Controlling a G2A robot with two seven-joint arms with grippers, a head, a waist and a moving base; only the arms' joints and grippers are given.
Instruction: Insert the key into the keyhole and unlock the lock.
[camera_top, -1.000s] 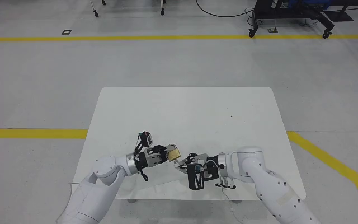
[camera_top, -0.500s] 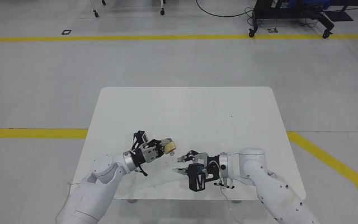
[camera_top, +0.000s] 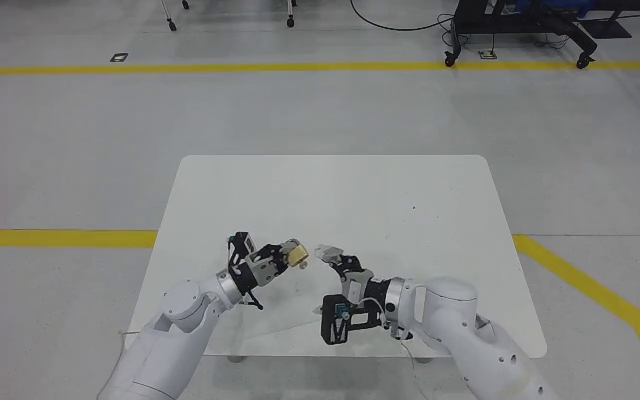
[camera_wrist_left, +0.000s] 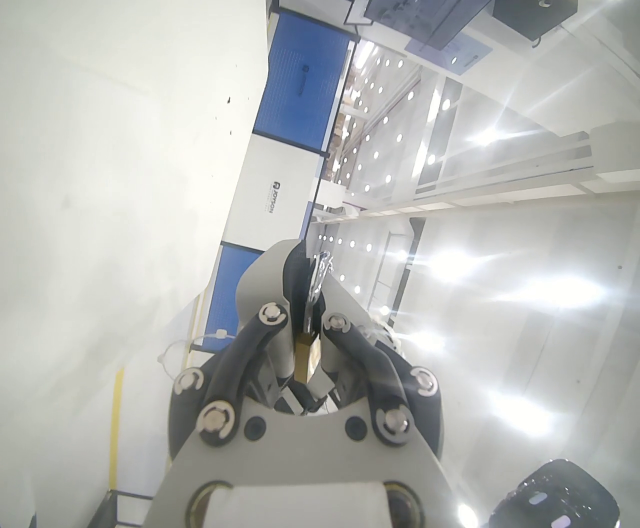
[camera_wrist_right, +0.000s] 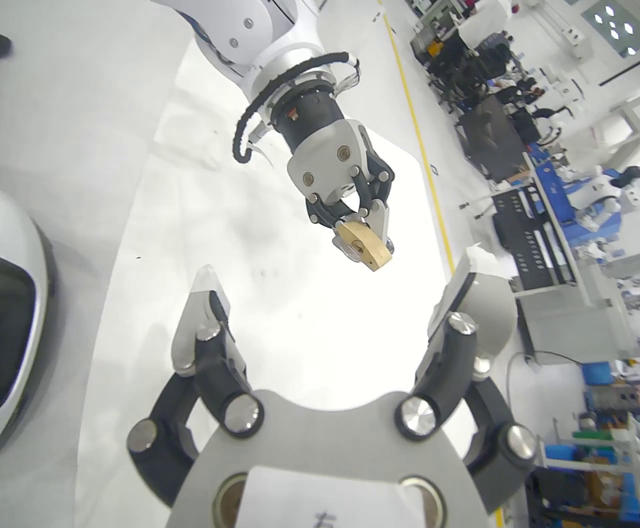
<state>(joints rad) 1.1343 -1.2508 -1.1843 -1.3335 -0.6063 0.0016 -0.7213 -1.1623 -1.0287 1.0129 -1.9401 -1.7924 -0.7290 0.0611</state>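
From above, my left tool (camera_top: 283, 258) sits low in the frame, a little left of centre, over the near part of the white bench (camera_top: 420, 190). It is clenched on the brass lock (camera_top: 296, 256), which juts from its tip toward the right of the frame. My right tool (camera_top: 335, 258) is just to the right of the lock, with a narrow gap between them and no contact. A yellow floor line (camera_top: 300, 68) crosses the upper part of the frame, beyond the bench.

In the left wrist view, the lock's brass body is seen edge-on, pinched between my left tool's two fingers (camera_wrist_left: 260, 295). Its silver shackle (camera_wrist_left: 318, 275) runs on between the pads toward the fingertips. Behind the tool are the pale bench surface and some blue and white partition panels (camera_wrist_left: 300, 115).

In the right wrist view, my right tool is released. Its two fingers (camera_wrist_right: 205, 300) stand wide apart, and bare bench shows between them. Beyond the fingertips, and apart from them, my left tool points back toward this one, grasping the lock by its upper part and holding it above the bench. The lock hangs tilted, and its flat underside with the keyhole (camera_wrist_right: 357, 245) is turned toward my right tool.
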